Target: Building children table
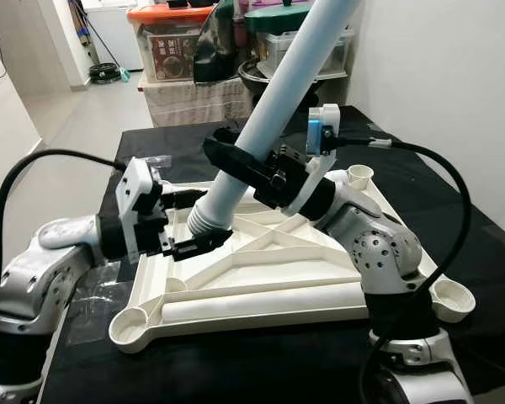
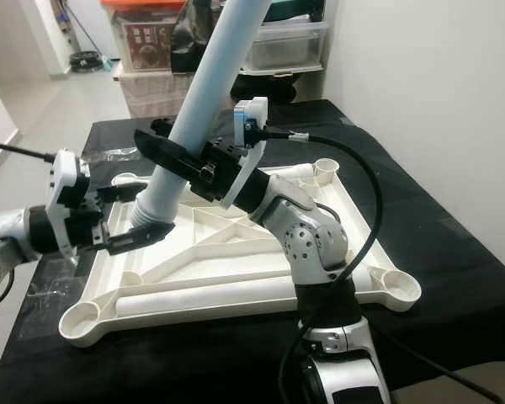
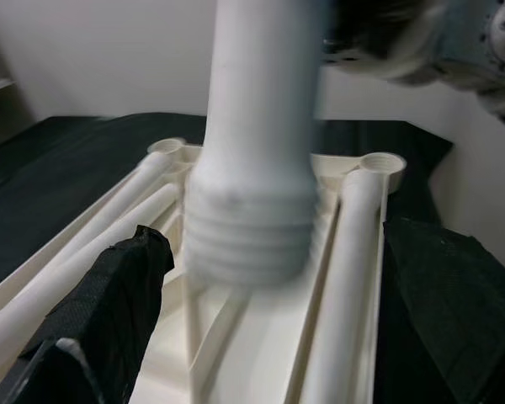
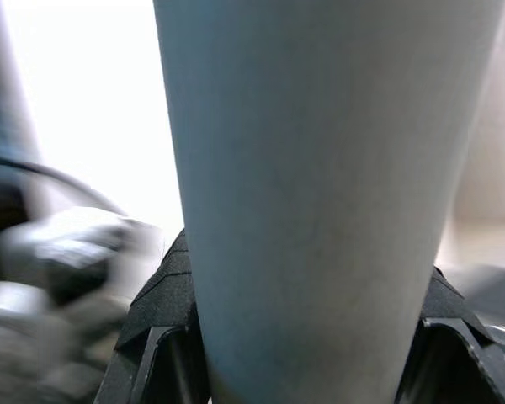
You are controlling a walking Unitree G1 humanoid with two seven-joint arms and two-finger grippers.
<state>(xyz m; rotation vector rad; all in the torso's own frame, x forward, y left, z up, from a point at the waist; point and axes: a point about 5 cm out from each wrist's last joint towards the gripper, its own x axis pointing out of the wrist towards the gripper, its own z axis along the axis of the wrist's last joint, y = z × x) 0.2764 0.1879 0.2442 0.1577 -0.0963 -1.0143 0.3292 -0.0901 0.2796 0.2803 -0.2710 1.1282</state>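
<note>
Left eye view: white tabletop [image 1: 278, 286] lies upside down on the black-covered counter [image 1: 488, 252], ribs and corner sockets facing up. It sits toward the counter's front edge.

My right gripper [image 1: 244, 164] is pinching the pale blue table leg [image 1: 278, 101] partway up its shaft, fingers clamped on either side. Right wrist view confirms it: shaft between both black pads [image 4: 164, 286], touching. Leg is tilted, top end leaning to the right, threaded white end [image 1: 206, 215] down over the tabletop's underside near its left side. Can't tell if the thread touches the plastic.

My left gripper [image 1: 185, 223] sits at the leg's lower end, fingers spread, one each side of the threaded end. Left wrist view shows both fingers [image 3: 109, 303] apart from the thread, not touching it; the picture is blurred around the leg.

Corner socket [image 1: 130, 324] at the front-left of the tabletop is open, likewise the front-right one [image 1: 454, 296] and the far-right one [image 1: 359, 175].

Storage boxes [image 1: 172, 42] stand on a cloth-covered shelf beyond the counter's far edge.
</note>
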